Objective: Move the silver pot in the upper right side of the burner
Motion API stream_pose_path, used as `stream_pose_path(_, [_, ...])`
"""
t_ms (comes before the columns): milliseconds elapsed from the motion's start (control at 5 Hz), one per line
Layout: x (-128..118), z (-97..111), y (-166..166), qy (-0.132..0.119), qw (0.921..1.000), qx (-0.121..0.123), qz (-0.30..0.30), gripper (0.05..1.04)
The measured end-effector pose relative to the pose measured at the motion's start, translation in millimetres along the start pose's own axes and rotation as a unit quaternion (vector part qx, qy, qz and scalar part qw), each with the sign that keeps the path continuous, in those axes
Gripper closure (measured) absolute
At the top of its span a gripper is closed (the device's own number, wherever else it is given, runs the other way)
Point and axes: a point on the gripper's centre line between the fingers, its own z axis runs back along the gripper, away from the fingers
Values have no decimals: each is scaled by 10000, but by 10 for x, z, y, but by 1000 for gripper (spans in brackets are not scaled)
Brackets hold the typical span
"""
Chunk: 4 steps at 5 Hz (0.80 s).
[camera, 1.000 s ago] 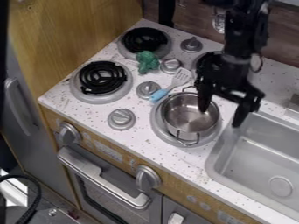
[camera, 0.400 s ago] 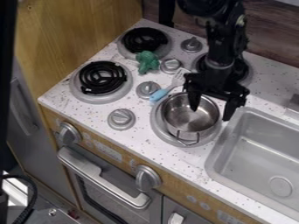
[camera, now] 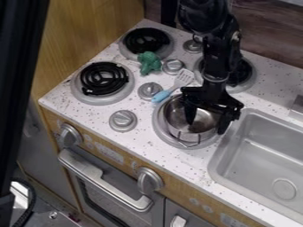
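From where I stand, one silver pot (camera: 176,117) sits on the front-right burner (camera: 158,129) of a speckled white countertop (camera: 189,158), one wire handle facing the front edge. One black robot arm (camera: 217,62) comes down from the top. Its end effector (camera: 206,128) is released, its two fingers spread: one inside the pot, the other outside, beside the rim nearest the sink (camera: 217,166). I count four burners in all, two on the left and two on the right. Four grey knobs (camera: 123,120) stand on top between them; two larger dials (camera: 149,180) are on the front panel. One blue-handled spatula (camera: 161,96) and one green toy (camera: 149,63) lie among the burners.
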Motion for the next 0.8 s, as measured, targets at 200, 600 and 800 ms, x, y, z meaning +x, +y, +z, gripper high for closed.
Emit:
stream_pose_path(200, [-11, 1, -21, -7, 9997, 119, -213, 394])
stream_pose_path(600, [30, -3, -65, -442, 9923, 327, -1113, 917])
stream_pose_path(800, [186, 175, -161, -988, 9741, 333, -2005, 1006])
